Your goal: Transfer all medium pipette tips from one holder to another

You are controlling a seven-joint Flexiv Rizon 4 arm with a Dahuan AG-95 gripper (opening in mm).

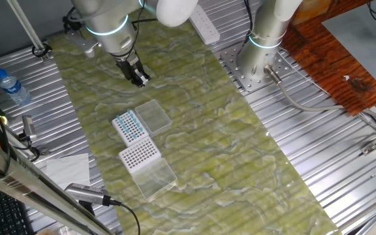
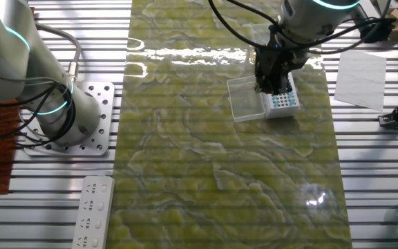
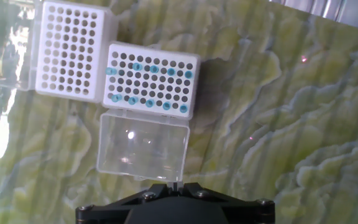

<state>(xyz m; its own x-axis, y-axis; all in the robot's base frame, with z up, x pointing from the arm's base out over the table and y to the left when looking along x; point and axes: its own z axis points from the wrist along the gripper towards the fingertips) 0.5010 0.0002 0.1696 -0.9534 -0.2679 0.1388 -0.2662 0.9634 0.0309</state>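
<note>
The medium pipette tips (image 3: 149, 84) show as several light-blue dots in two rows of a white holder (image 3: 191, 65), also seen as a holder (image 1: 129, 126) from one fixed camera. Its clear lid (image 3: 143, 144) lies open beside it. A second white holder (image 3: 71, 48) next to it has bare holes. My gripper (image 3: 176, 185) hangs above the mat, short of the open lid, with its fingers pressed together. Only a thin pale sliver shows between them. From the side, the gripper (image 1: 138, 78) is up and away from both holders. In the other fixed view the gripper (image 2: 273, 84) overlaps the tip holder (image 2: 282, 102).
A second arm's base (image 1: 260, 55) stands on the metal table at the mat's far side. A water bottle (image 1: 12, 86), a power strip (image 2: 92, 211), paper sheets (image 2: 360, 77) and cables lie around the green mat (image 1: 227, 156).
</note>
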